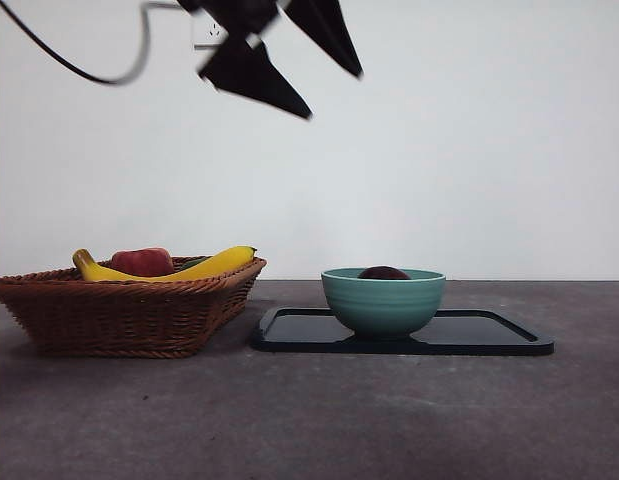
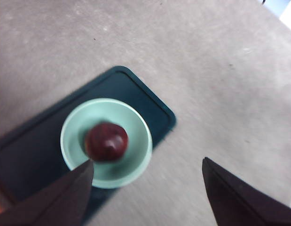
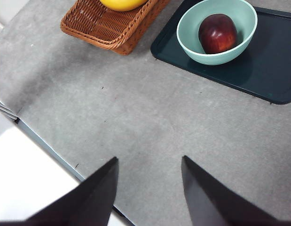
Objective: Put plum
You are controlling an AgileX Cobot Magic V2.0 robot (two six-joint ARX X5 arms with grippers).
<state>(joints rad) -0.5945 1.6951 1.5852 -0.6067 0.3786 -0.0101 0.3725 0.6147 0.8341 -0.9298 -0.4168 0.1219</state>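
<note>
Nearest on the grey table (image 1: 309, 420), the plum (image 1: 383, 273) sits in the green bowl (image 1: 383, 302) on the dark tray (image 1: 489, 335). Only its top peeks out from the front; the wrist views show it whole. High above, probably the left gripper (image 2: 147, 162) hangs, jaws apart and empty. The right gripper (image 3: 150, 162) is spread too, well off.

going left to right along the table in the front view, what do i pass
wicker basket holding a yellow banana and a red fruit → black tray carrying the teal bowl with the plum inside. The left gripper hangs above, fingers open.
</note>
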